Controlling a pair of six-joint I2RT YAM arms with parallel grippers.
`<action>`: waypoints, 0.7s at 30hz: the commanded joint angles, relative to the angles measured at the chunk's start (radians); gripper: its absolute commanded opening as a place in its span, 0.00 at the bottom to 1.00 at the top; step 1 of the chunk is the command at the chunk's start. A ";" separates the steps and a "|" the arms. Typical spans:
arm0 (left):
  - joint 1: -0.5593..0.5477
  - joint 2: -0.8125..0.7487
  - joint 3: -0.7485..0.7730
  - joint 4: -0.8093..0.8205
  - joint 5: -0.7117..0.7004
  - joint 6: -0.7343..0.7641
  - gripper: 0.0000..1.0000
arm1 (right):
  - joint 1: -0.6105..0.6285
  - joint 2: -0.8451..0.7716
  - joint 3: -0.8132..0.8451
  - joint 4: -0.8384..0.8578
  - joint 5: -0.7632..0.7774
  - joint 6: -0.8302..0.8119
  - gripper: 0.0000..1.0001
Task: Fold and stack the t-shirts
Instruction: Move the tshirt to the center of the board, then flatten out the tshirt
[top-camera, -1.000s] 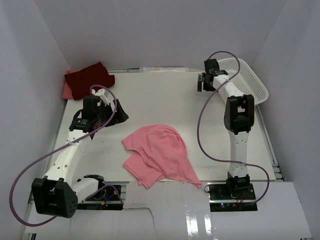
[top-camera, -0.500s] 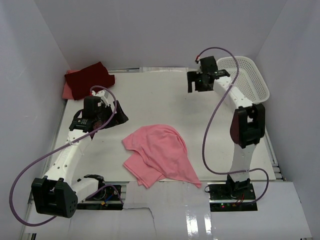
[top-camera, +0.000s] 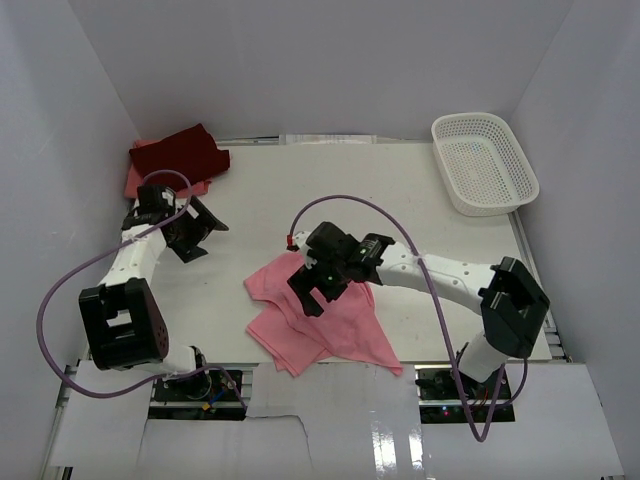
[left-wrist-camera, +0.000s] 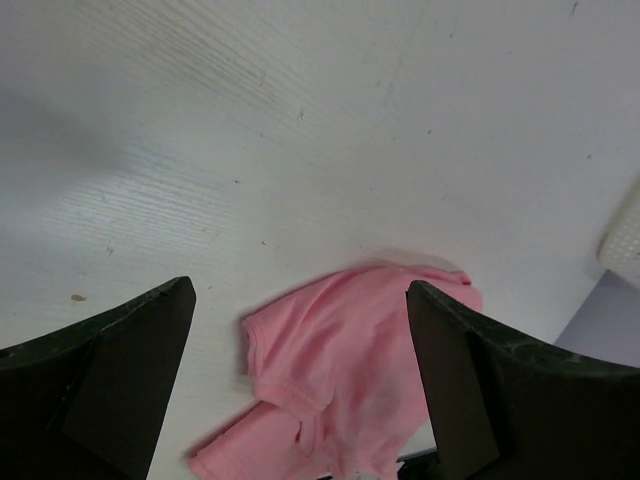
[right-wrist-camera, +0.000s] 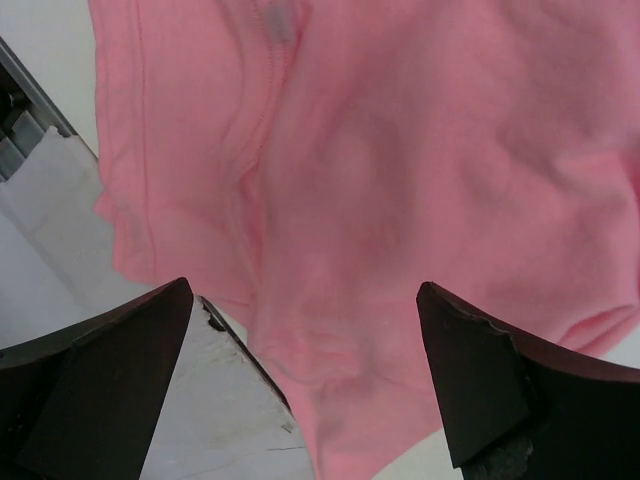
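Right wrist view first: the right gripper (right-wrist-camera: 303, 286) has its two fingers spread wide with nothing between them, hanging right over the crumpled light pink short-sleeved cotton t-shirt (right-wrist-camera: 400, 150). It's not touching the cloth but above it. From overhead, that gripper (top-camera: 318, 283) sits over the shirt's left half, and the shirt (top-camera: 340, 320) lies rumpled near the front edge of the white table (top-camera: 300, 190), about in the middle.

The left gripper (top-camera: 190, 232) is off to the left over bare table, well apart from the pink shirt. Its jaws are apart too and hold nothing.

Far left corner: a dark maroon red t-shirt (top-camera: 180, 153) lies on top of a salmon pink one (top-camera: 135, 182), and both look folded already. A white plastic mesh basket (top-camera: 485, 165) sits at the far right, nothing in it.

My guess is we're at the start of shirt number three. Next it needs a pinch on a hem or shoulder, and the left arm has to come over to help spread it flat.

Count: three shirts, one basket, two arms.
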 joint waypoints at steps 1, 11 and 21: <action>0.082 -0.013 0.025 0.071 0.147 -0.080 0.98 | 0.041 0.059 0.065 0.091 0.021 -0.006 1.00; 0.243 0.088 0.109 0.046 0.293 -0.092 0.98 | 0.206 0.317 0.261 0.228 0.228 -0.282 0.92; 0.312 0.079 0.080 0.075 0.308 -0.106 0.98 | 0.252 0.504 0.398 0.304 0.432 -0.403 0.78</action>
